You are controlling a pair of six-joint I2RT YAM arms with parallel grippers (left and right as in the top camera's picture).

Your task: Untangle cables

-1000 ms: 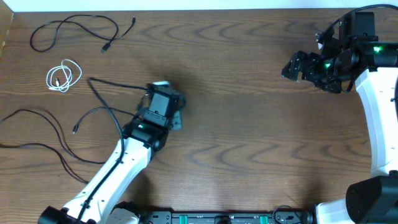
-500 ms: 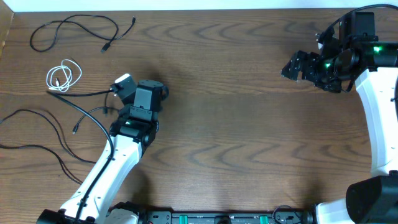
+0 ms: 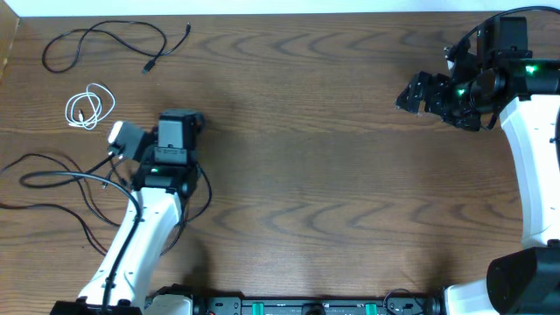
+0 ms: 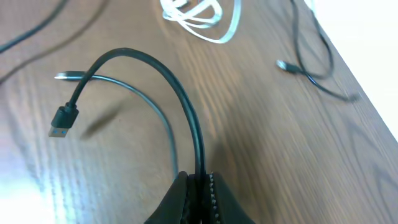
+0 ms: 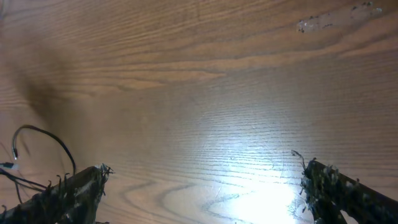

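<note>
table (image 3: 350,175): brown wood grain; coiled cable (image 3: 89,107): white; long cable (image 4: 199,155): black; left arm (image 3: 140,236): white, black wrist

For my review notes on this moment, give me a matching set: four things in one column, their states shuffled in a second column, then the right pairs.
Things:
1. left gripper
2. right gripper
3. white cable
4. black cable with the flat plug

States:
A. lying coiled, untouched
B. open, holding nothing
C. pinched at one spot, arching up and over
D. shut tight on a cord

Pairs: 1-D, 2-B, 3-A, 4-C
</note>
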